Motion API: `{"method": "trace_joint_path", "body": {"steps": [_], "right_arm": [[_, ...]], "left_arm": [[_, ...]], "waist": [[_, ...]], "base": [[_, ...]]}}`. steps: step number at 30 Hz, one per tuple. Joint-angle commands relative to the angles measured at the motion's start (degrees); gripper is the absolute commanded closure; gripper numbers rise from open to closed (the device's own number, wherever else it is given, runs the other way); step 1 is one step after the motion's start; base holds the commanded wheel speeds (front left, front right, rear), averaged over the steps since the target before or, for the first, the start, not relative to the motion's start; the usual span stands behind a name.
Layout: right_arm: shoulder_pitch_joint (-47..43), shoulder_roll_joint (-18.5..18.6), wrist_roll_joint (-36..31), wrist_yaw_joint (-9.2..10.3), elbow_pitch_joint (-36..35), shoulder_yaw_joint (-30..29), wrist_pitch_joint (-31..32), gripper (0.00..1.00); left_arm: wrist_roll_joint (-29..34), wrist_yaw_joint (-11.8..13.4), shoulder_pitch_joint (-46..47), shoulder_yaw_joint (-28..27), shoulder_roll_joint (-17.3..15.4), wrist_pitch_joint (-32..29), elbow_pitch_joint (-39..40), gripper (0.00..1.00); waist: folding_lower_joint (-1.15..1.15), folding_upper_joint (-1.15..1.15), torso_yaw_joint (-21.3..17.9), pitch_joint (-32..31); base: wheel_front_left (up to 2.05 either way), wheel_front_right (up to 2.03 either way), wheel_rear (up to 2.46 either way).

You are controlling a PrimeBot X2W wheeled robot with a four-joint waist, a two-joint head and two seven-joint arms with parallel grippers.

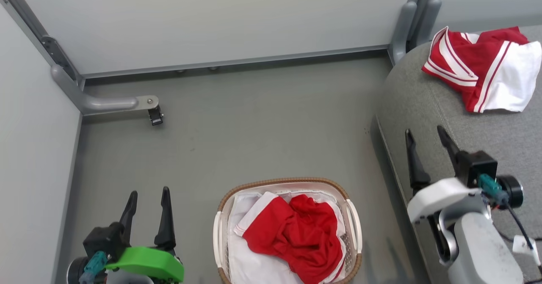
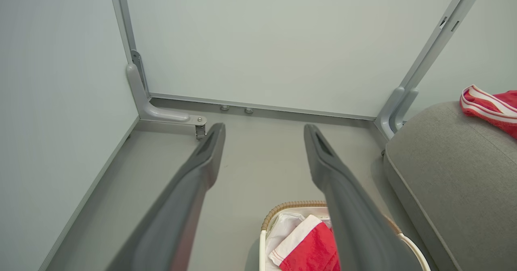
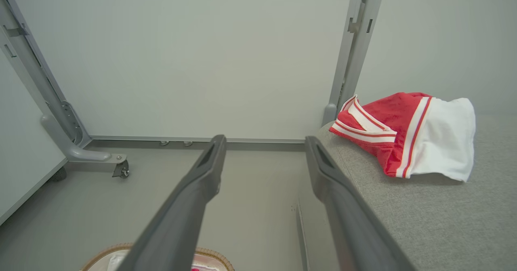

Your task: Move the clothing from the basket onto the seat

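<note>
A mostly plain red garment (image 1: 296, 235) with a white hem lies crumpled in the white basket (image 1: 355, 227) with a brown woven rim, on a white liner sheet (image 1: 247, 263). A red garment with white stripes and a white panel (image 1: 485, 68) lies on the grey seat (image 1: 427, 102) at the right. My left gripper (image 1: 147, 194) is open, empty, low at the left of the basket. My right gripper (image 1: 425, 132) is open and empty over the seat's front edge. The left wrist view shows the basket's garment (image 2: 313, 251) and the seat's garment (image 2: 490, 109); the right wrist view shows the striped garment (image 3: 404, 135).
Pale partition walls (image 1: 211, 17) close the back and left. A grey wall foot with a caster (image 1: 154, 115) sticks out onto the grey floor (image 1: 254, 127) at the back left. Another upright post (image 1: 406, 26) stands by the seat's back corner.
</note>
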State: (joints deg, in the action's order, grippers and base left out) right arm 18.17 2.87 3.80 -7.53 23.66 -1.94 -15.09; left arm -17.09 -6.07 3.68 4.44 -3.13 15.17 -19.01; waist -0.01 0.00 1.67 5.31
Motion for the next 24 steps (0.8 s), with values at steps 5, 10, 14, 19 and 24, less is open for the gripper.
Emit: {"method": "trace_joint_path", "body": {"steps": [5, 10, 14, 19, 24], "right_arm": [[-5.7, 0.1, 2.19, 0.08, -1.54, 2.16, -0.11, 0.0], [-8.48, 0.14, 4.71, 0.08, -2.0, 3.13, -0.11, 0.0], [-9.78, 0.13, 5.95, 0.08, -1.92, 3.85, -0.11, 0.0], [-10.21, 0.16, 5.73, 0.08, -1.83, 5.41, -0.11, 0.0], [-10.01, 0.14, 5.81, 0.08, -2.14, 5.68, -0.11, 0.0]], "left_arm": [[0.44, -0.53, -2.83, -0.35, 0.19, -0.03, -0.15, 0.0], [0.11, -0.72, -3.63, 0.4, 0.21, -0.03, -0.41, 0.0], [0.47, -0.74, -3.34, 0.99, 0.21, -0.03, -0.53, 0.0], [0.35, -0.63, -3.16, 1.16, 0.21, -0.04, -0.56, 0.0], [0.07, -0.56, -3.07, 1.49, 0.22, -0.04, -0.86, 0.0]], "waist": [[0.01, 0.0, 0.85, -2.2], [0.01, 0.0, 0.9, -3.28], [0.01, 0.0, 1.17, -3.9], [0.01, 0.0, 1.05, -4.23], [0.01, 0.0, 1.04, -4.24]], "base": [[0.0, 0.0, 0.0], [0.0, 0.0, 0.0], [0.0, 0.0, 0.0], [0.0, 0.0, 0.0], [0.0, 0.0, 0.0]]}}
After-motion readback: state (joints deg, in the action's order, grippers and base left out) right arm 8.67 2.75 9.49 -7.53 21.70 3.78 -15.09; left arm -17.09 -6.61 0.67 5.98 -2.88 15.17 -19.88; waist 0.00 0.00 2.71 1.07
